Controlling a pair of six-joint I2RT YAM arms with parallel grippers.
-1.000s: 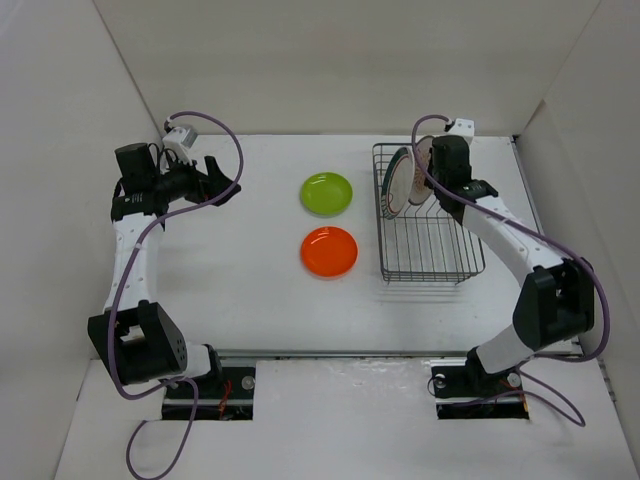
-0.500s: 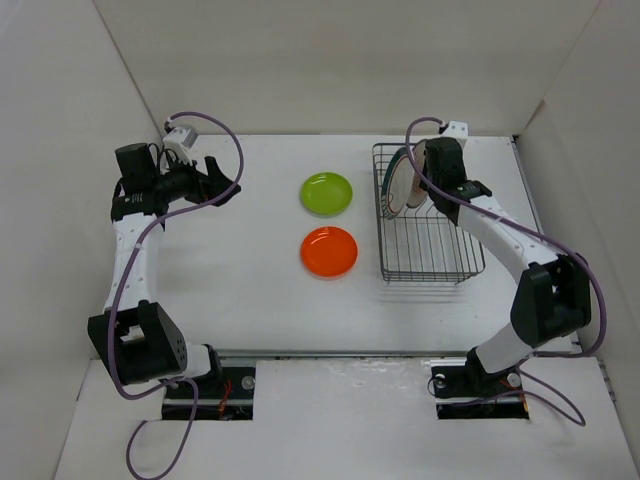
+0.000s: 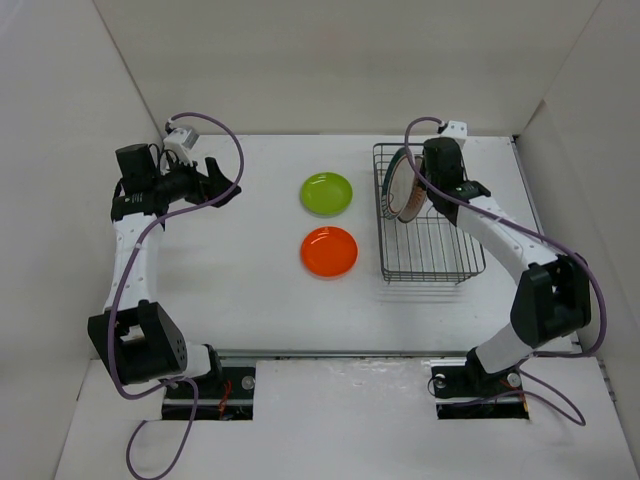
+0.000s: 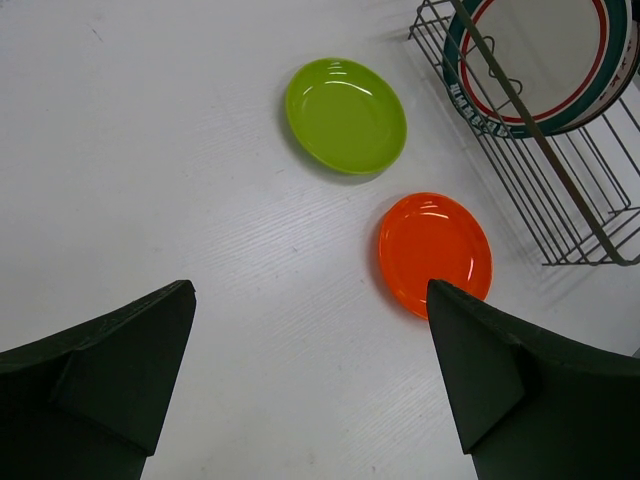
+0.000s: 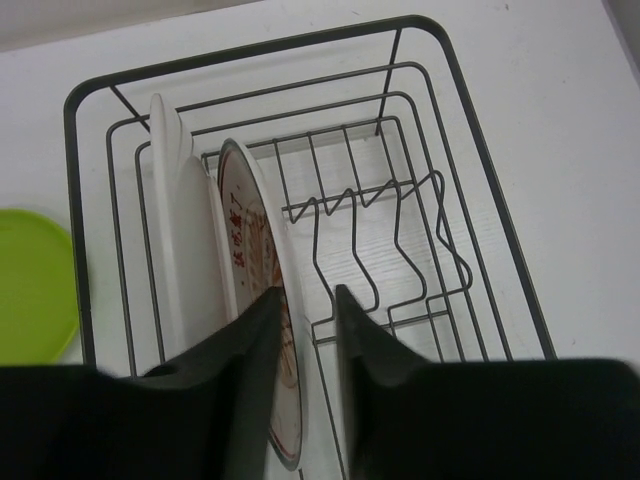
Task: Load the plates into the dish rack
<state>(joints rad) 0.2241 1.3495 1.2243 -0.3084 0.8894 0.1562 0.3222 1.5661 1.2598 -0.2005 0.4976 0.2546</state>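
Here, sunburst plate: stands on edge in the dish rack, at its left side toward the far end, leaning slightly.
Teal-rimmed plate: also on edge in the rack, just left of the sunburst plate, against the rack's left wall; whether the two touch cannot be told.
Right gripper: fingers narrowly apart, astride the sunburst plate's rim; a sliver of gap shows at one finger, so a firm grip cannot be confirmed.
Prongs: a zigzag row of upright wire stands just right of the sunburst plate.
Loose plates: lime green plate and orange plate lie flat on the table, left of the rack, green farther, orange nearer, close but apart.
Left gripper: spread wide, holding nothing, above bare table well left of the plates.
Materials: the rack is thin dark wire in an open rectangular grid; the plates are round, shallow and glossy; the table is matte white with faint grain; the fingers are dark matte wedges.
Surroundings: white walls on three sides; purple-grey cables loop along both arms.
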